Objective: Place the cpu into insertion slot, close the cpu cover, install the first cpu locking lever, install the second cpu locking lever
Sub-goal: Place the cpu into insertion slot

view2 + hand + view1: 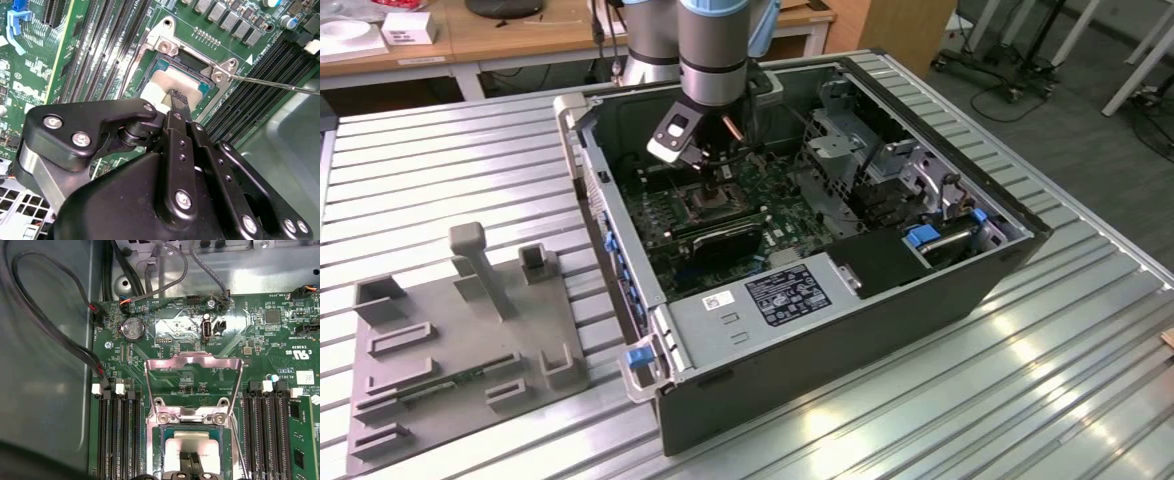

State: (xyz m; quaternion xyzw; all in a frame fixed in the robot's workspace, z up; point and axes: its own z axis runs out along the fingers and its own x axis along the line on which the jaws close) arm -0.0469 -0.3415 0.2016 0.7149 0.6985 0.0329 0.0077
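The cpu (192, 444), a pale silvery square, lies in the insertion slot (153, 440) on the green board inside the open computer case (761, 330). My gripper (191, 459) hangs straight over it, its two black fingertips (176, 96) pressed together with nothing between them, at or just above the chip (162, 82); contact is unclear. The cpu cover (192, 359), a thin silvery frame, stands flipped open behind the slot on its hinge. A thin wire locking lever (270, 82) sticks out sideways, unlatched. In the exterior view the gripper (714, 188) is low over the slot (716, 208).
Long black memory slots (117, 435) flank the socket on both sides (265, 430). Black cables (60, 335) run along the case wall. A drive cage (847, 150) and the case walls close in around the arm. A grey parts fixture (454, 340) lies on the table at the exterior view's left.
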